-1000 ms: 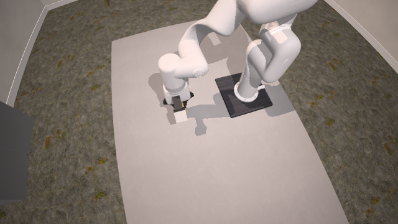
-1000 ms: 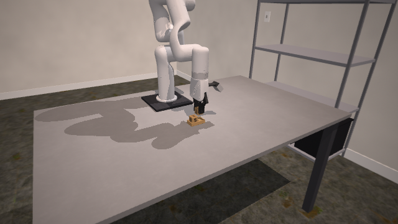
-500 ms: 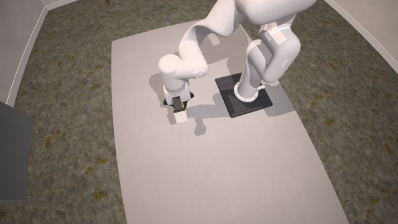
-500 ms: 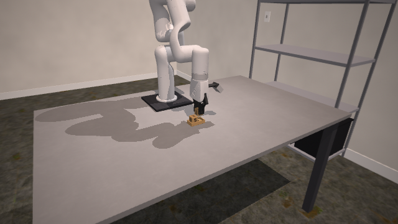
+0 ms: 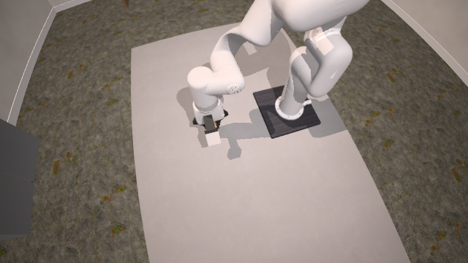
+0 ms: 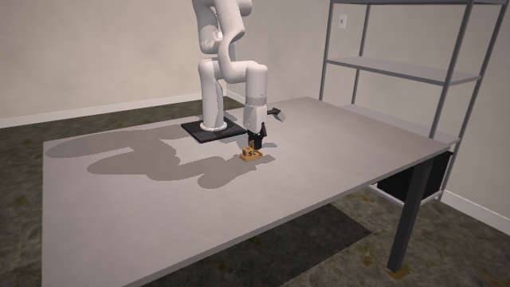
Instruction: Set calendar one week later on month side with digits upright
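The small wooden calendar tray (image 6: 251,156) stands on the table in front of the arm's base; from above it is mostly hidden under the gripper. One wooden cube (image 6: 249,151) stands in the tray's left half and shows a dark digit that looks like 5. My gripper (image 6: 255,141) points straight down over the tray's right half and is shut on the second wooden cube (image 6: 253,143), holding it at about the height of the tray's rim. Only a sliver of that cube (image 5: 216,125) shows from above under the wrist (image 5: 210,124). Its digits are hidden.
The arm's black base plate (image 6: 213,131) lies just behind the tray. The small grey block (image 6: 277,113) behind the gripper is the wrist camera. A metal shelf rack (image 6: 402,68) stands past the table's right edge, with a black bin (image 6: 414,179) under it.
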Controlling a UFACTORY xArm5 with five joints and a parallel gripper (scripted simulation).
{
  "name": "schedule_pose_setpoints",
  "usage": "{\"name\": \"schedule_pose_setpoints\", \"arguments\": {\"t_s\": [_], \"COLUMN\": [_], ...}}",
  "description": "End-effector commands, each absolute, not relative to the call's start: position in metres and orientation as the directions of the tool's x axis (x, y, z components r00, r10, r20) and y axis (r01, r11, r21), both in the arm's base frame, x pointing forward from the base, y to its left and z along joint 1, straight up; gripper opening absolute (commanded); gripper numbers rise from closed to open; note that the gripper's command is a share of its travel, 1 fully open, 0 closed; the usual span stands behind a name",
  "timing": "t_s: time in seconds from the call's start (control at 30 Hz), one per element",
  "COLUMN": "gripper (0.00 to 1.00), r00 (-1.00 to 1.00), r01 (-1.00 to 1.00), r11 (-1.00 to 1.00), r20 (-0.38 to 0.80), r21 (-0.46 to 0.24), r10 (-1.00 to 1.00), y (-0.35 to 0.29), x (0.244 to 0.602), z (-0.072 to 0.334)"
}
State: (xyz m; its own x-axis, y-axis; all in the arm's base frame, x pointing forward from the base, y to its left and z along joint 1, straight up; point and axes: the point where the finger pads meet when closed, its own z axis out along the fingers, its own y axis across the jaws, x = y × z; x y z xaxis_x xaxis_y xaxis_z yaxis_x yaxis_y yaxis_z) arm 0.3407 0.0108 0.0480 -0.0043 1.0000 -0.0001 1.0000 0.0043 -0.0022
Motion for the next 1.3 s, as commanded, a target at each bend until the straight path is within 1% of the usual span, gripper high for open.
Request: {"name": "schedule_pose_setpoints", "arguments": {"t_s": [0.0, 1.27], "gripper": [0.29, 0.29], "r00": [-0.004, -0.004], "r01": [1.000, 1.000], "r11": [0.004, 0.004], "r20": [0.000, 0.000], "r21": [0.001, 0.001], "r10": [1.000, 1.000], "y": [0.0109, 0.0109], "x": [0.3420, 0.3420], "z": [0.0448, 0.0391]}}
